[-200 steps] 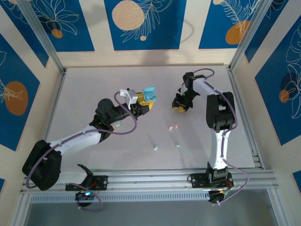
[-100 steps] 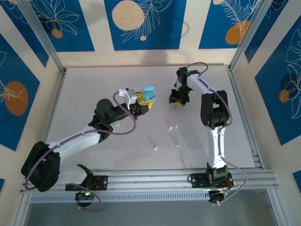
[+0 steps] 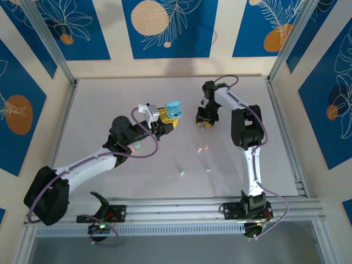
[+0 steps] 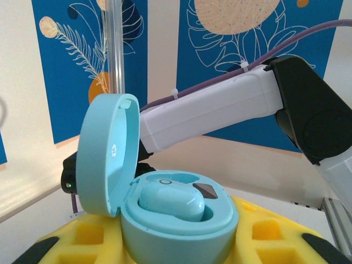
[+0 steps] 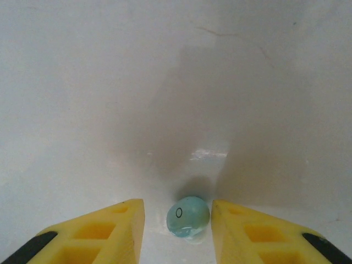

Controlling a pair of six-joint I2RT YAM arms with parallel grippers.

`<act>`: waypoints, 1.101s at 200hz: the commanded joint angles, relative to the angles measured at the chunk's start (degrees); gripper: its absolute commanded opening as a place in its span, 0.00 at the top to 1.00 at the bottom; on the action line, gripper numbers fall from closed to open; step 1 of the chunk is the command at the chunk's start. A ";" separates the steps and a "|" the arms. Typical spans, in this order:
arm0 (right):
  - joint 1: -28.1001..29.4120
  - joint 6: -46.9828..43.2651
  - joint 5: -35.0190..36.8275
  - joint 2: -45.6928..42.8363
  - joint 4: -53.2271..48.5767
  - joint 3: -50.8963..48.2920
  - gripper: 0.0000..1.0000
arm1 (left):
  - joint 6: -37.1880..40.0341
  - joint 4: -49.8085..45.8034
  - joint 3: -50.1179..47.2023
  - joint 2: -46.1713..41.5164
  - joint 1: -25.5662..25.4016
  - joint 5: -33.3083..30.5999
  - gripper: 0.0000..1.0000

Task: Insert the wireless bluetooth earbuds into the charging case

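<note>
Pale bench (image 3: 104,110); we saw left tool (image 3: 165,121) clamped on open charging case (image 4: 179,225), lid up for loading; right tool (image 5: 177,225) stood apart, straddling mint earbud (image 5: 188,215) lying there for pickup.

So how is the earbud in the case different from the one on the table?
The earbud in the case sits tucked in its pocket; the earbud on the table lies loose. The earbud in the case rides in the open case gripped by the left gripper; the earbud on the table lies between the open fingers of the right gripper. Both are pale blue and rounded.
</note>
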 commanded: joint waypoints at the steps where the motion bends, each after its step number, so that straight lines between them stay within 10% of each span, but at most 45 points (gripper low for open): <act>1: 0.86 0.36 0.21 1.45 -1.93 1.90 0.63 | 1.02 1.30 -0.48 -1.57 -0.31 -0.10 0.76; 220: 2.38 -6.79 2.36 0.11 -4.98 4.45 0.79 | 0.64 1.75 -0.54 -1.01 -0.29 -0.49 0.75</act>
